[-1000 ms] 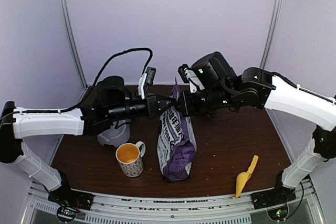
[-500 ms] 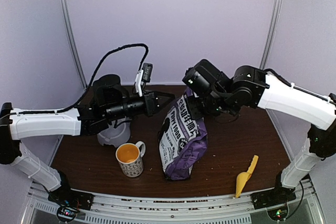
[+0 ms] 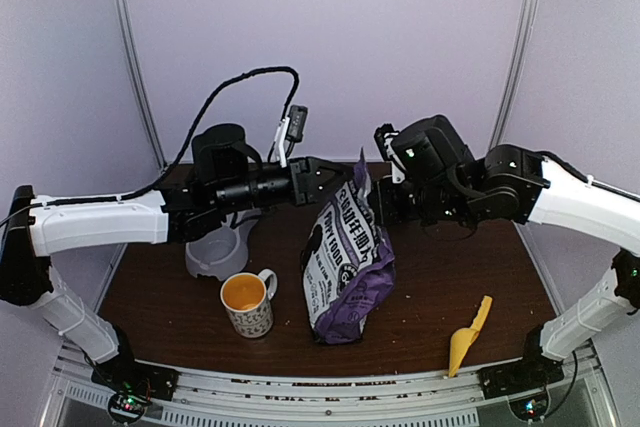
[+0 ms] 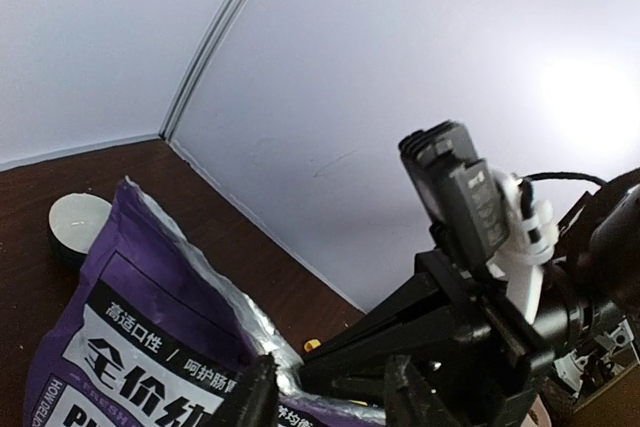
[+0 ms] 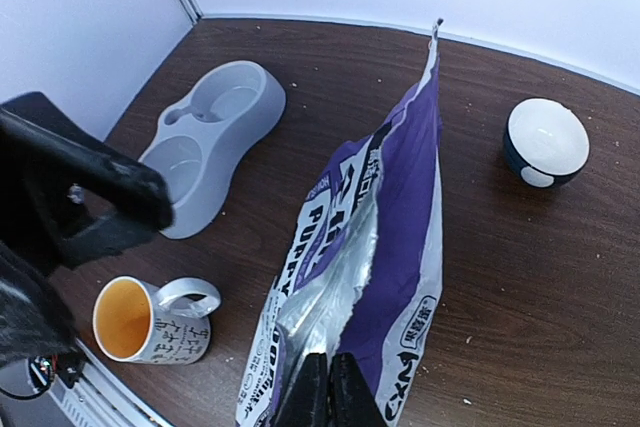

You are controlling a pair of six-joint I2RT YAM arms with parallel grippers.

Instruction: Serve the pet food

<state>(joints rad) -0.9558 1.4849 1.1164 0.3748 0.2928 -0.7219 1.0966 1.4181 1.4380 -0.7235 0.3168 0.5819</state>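
Right wrist view is showing the right gripper (image 5: 328, 375) pressing its fingers together on the torn rim of the purple bag (image 5: 395, 277), whose long axis is running down and away from the fingertips toward the table. The pet food is presumably sitting inside (no kibble is showing in the foil mouth). Opposite, the left gripper (image 4: 330, 372) is hovering with fingers spread about the same rim. Left of the bag, the grey feeder (image 5: 215, 137) is appearing here, while the left wrist view is missing it.
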